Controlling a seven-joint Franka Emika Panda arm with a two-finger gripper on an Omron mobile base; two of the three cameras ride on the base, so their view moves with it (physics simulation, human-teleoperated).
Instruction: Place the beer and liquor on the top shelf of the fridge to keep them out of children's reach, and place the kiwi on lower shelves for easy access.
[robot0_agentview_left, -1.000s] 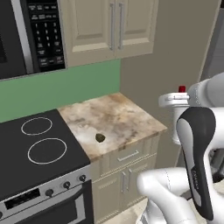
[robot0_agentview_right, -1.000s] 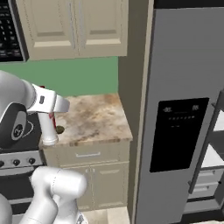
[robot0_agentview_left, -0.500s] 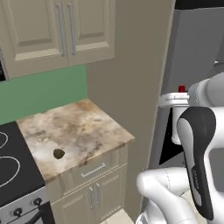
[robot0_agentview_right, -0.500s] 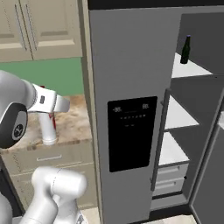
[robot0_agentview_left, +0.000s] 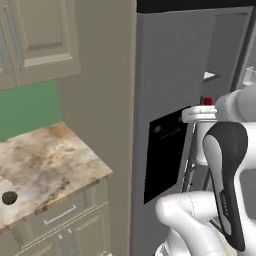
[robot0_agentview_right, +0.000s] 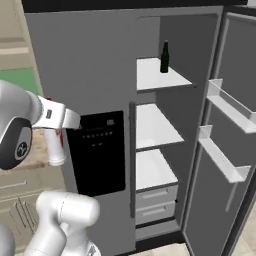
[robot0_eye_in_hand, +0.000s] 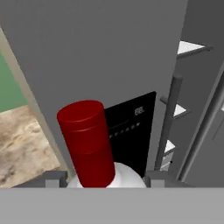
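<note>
Liquor (robot0_eye_in_hand: 94, 148) sits clamped in our gripper (robot0_eye_in_hand: 105, 178), red cap rising at the lower middle of the hand view, just before the fridge (robot0_agentview_right: 95, 75). At mid-left of the right base view we see its pale body hanging upright, as far as we can tell. Beer (robot0_agentview_right: 164, 57) stands on the top shelf (robot0_agentview_right: 157, 76), upper middle. Kiwi (robot0_agentview_left: 8, 197) lies on the counter (robot0_agentview_left: 45, 165), lower left.

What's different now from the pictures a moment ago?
The base has turned right from the stove and counter towards the open fridge, so the whole view has shifted; the things themselves did not move. The gripper stays shut on the liquor. The beer is still on the top shelf, and the kiwi is still on the counter.
</note>
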